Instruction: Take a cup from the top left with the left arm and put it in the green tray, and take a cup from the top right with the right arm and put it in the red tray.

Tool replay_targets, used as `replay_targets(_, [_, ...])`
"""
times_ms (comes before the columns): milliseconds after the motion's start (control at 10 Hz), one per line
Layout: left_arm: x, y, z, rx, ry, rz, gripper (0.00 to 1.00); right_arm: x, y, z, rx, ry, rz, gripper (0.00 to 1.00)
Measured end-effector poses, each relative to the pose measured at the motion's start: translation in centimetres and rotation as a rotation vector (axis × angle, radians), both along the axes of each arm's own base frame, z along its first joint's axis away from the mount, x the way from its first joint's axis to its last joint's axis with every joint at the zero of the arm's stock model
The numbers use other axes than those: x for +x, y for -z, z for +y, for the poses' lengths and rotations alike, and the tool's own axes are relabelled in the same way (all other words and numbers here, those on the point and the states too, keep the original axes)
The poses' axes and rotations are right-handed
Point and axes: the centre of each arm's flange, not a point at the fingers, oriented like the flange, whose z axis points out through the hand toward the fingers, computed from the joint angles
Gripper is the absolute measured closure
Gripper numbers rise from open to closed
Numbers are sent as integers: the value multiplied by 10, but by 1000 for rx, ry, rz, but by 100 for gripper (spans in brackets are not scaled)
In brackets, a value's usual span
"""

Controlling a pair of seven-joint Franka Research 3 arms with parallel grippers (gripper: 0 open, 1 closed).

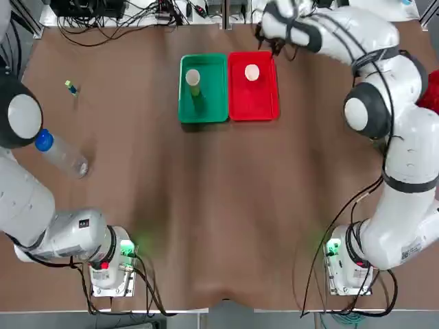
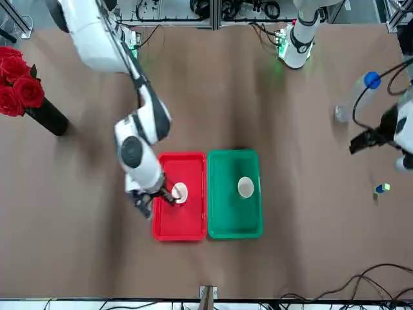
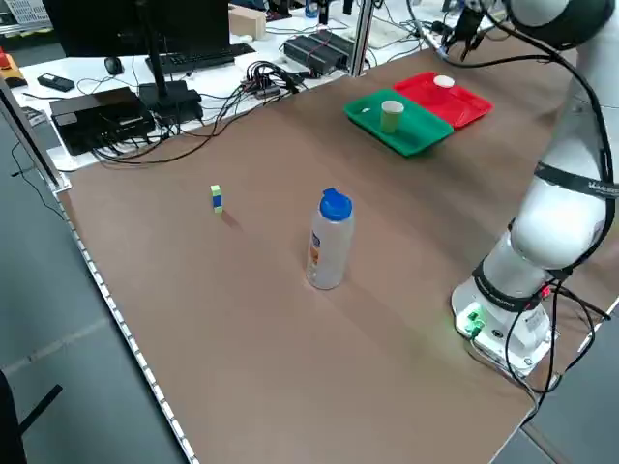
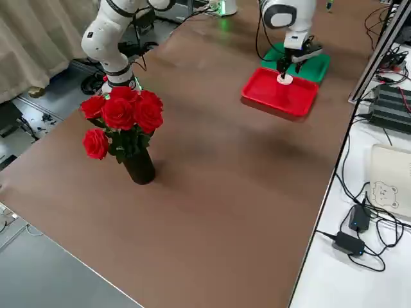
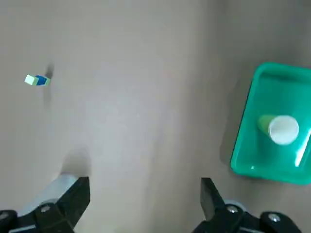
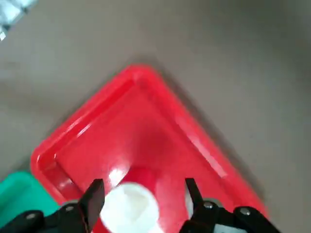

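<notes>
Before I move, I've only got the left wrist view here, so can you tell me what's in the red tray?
Observer: One cup is standing in the red tray.
Operator: And where's the right tool?
Observer: The right tool is over that red tray by the cup, fingers apart.
Operator: Okay, and my own left tool, is it anywhere near the trays?
Observer: No, the front view shows the left tool off to the robot's left of both trays, above the table.
</notes>
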Motion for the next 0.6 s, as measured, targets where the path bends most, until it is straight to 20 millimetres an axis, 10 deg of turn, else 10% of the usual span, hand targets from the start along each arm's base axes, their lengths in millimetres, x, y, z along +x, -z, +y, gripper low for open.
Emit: replay_targets(600, [-35,-34,-22,21,149,-24,0,29,-127,-247,-76,-144,32,25])
